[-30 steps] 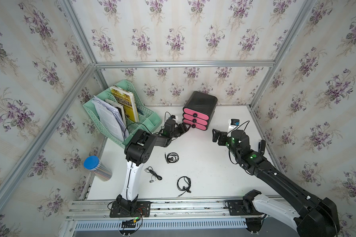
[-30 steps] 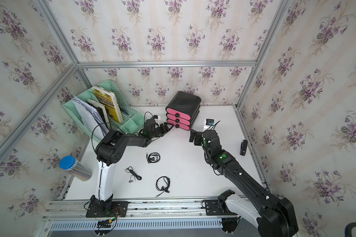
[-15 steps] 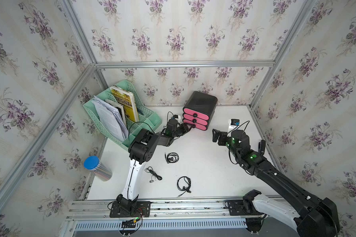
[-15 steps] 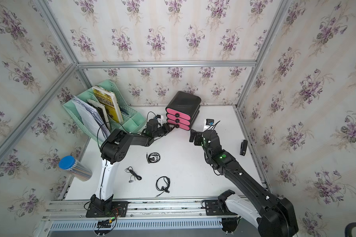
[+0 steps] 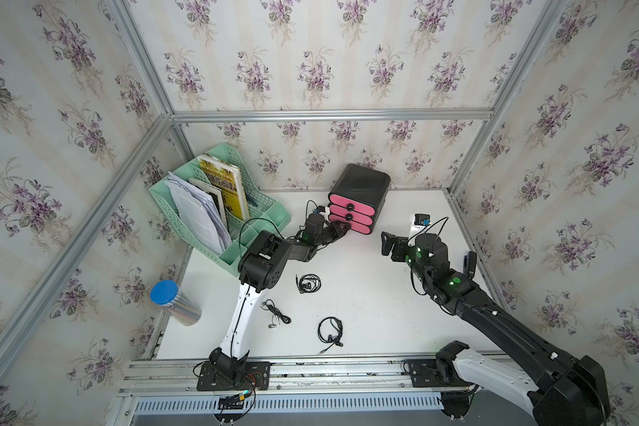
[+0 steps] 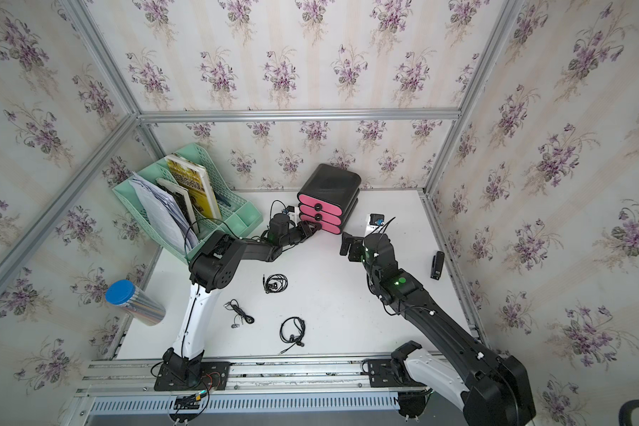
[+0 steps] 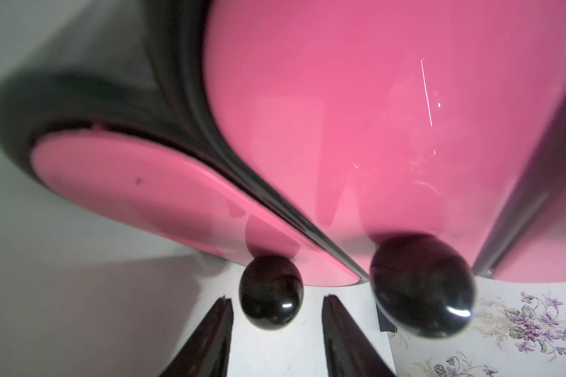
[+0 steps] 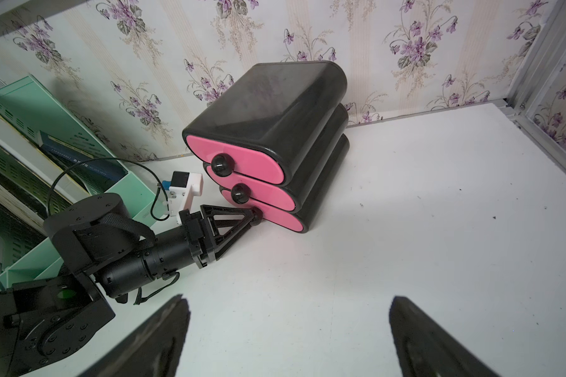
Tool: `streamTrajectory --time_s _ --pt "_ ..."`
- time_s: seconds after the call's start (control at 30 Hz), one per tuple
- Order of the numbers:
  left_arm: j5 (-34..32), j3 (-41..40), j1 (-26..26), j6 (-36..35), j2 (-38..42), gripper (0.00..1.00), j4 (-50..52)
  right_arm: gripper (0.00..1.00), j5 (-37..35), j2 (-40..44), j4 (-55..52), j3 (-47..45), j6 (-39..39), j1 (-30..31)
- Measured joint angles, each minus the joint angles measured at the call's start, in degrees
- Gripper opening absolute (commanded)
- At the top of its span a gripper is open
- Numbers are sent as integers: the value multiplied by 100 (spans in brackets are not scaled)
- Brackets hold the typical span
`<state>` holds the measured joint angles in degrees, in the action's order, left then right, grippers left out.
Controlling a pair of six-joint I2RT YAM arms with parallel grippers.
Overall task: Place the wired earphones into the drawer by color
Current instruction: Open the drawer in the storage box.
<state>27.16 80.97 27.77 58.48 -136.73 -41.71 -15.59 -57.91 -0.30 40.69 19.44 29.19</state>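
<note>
The drawer (image 5: 358, 182) (image 6: 328, 180) is a black cabinet with three pink fronts, all pushed in, at the back of the table. My left gripper (image 5: 342, 229) (image 6: 312, 229) (image 7: 277, 297) (image 8: 254, 218) is open. Its jaws stand either side of the bottom drawer's black knob (image 7: 270, 293), with a small gap on each side. Three black wired earphones (image 5: 308, 283) (image 5: 277, 314) (image 5: 331, 330) lie coiled on the white table in front of the left arm. My right gripper (image 5: 385, 243) (image 6: 345, 245) (image 8: 288, 298) hangs wide open and empty to the right of the drawer.
A mint-green file rack (image 5: 262, 221) with papers and books stands at the back left, close behind the left arm. A black stapler (image 5: 469, 262) lies near the right edge. A blue-lidded can (image 5: 172, 300) stands on the table near its left edge.
My left gripper has slid forward to the bottom drawer's knob and its jaws have narrowed around it. The right arm and the earphones have not moved.
</note>
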Motion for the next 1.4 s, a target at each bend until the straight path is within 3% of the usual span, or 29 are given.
streamTrajectory --time_s 0.77,1.4 --pt "-4 291 50 50 -232 31 4 100 -17 -2 -4 0 -35 0" --pt "-57 -713 72 63 404 29 -160 100 -17 4 -4 0 -33 0"
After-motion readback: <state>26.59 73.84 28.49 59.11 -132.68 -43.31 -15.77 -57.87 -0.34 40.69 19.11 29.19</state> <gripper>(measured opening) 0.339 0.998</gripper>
